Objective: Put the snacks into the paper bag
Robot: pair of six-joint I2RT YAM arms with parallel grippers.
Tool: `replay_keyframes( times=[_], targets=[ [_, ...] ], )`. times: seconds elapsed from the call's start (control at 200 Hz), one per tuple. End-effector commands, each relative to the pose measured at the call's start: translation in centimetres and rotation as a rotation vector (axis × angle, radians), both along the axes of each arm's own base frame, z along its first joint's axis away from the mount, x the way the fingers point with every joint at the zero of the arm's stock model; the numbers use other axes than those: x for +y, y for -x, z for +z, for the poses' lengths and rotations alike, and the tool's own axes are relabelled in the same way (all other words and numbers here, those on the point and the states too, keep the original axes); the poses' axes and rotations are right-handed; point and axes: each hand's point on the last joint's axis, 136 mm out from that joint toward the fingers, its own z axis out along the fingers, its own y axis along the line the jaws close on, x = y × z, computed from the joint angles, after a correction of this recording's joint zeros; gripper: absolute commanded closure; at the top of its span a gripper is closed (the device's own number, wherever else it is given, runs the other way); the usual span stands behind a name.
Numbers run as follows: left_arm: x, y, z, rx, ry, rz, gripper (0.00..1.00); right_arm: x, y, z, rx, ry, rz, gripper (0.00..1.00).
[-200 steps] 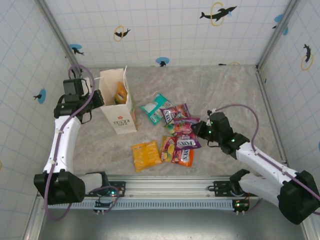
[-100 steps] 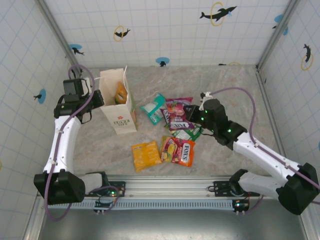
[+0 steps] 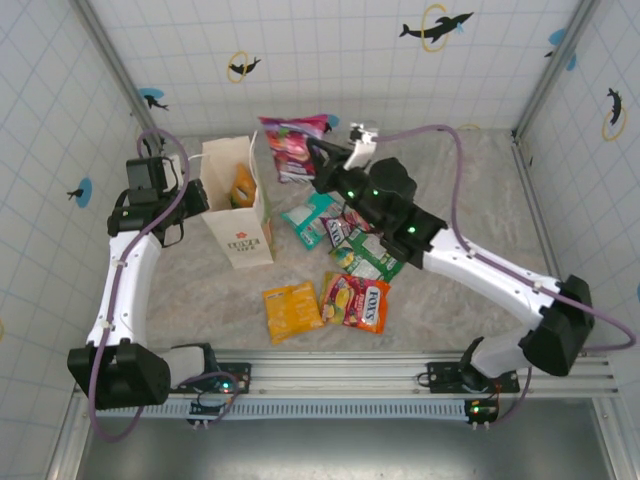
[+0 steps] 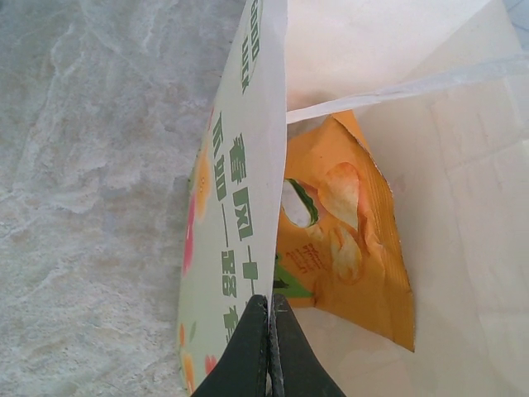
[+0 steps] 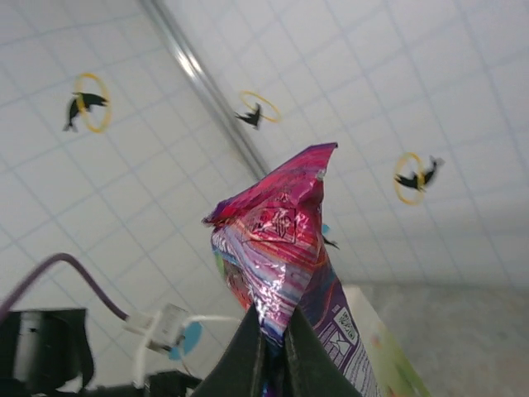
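The white paper bag (image 3: pixel 247 243) stands open at the left, with an orange-yellow packet (image 3: pixel 242 186) upright inside it. My left gripper (image 3: pixel 198 196) is shut on the bag's wall (image 4: pixel 240 174) at the rim, and the orange packet (image 4: pixel 347 248) shows just beyond its tips (image 4: pixel 270 310). My right gripper (image 3: pixel 317 153) is shut on a purple-pink candy bag (image 3: pixel 291 147), holding it in the air just right of the bag's mouth. In the right wrist view the packet (image 5: pixel 281 240) stands crumpled above the closed gripper (image 5: pixel 273 331).
Loose on the table lie a teal packet (image 3: pixel 309 216), a dark purple packet (image 3: pixel 338 232), a green one (image 3: pixel 372 258), an orange-yellow one (image 3: pixel 291 310) and a multicoloured FOX'S packet (image 3: pixel 356 300). Tiled walls enclose the table on three sides.
My right arm has lifted the purple-pink candy bag off the pile and swung it left and back, up beside the paper bag. The left arm has stayed still.
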Motion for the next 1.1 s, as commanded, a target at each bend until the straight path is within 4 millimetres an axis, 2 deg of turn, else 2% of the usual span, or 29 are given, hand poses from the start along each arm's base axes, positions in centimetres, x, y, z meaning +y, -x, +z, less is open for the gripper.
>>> replay_keyframes(
  times=[0.0, 0.25, 0.425, 0.51, 0.615, 0.706, 0.786, 0.936, 1.096],
  targets=[
    [-1.1, 0.4, 0.9, 0.007, 0.037, -0.04, 1.0, 0.8, 1.0, 6.8, -0.194, -0.106, 0.009, 1.0],
    [-1.6, 0.7, 0.6, 0.024, 0.061, -0.048, 1.0, 3.7, 2.1, 9.6, -0.309, -0.141, 0.032, 1.0],
    [-1.9, 1.0, 0.5, 0.023, 0.068, -0.061, 1.0, 6.1, 1.4, 9.6, -0.322, -0.134, 0.037, 1.0],
    [-2.1, 1.1, 0.6, 0.03, 0.096, -0.043, 0.96, 7.0, 1.0, 9.3, -0.324, -0.141, 0.035, 1.0],
    [-1.8, 1.1, 0.4, 0.034, 0.082, -0.03, 0.94, 7.9, -0.3, 8.1, -0.299, -0.121, 0.002, 1.0],
    [-1.3, 1.1, 0.4, 0.038, 0.064, -0.005, 0.76, 8.6, -1.6, 6.6, -0.27, -0.096, -0.036, 1.0],
    [-0.8, 1.1, 0.6, 0.027, 0.05, 0.025, 0.7, 9.2, -2.4, 5.3, -0.244, -0.074, -0.052, 1.0],
    [-0.1, 1.1, 1.6, -0.014, 0.036, 0.066, 0.64, 10.2, -3.4, 3.3, -0.212, -0.05, -0.066, 1.0],
    [0.5, 0.9, 2.7, -0.064, 0.03, 0.105, 0.64, 11.3, -4.2, 1.4, -0.177, -0.017, -0.061, 1.0]
  ],
)
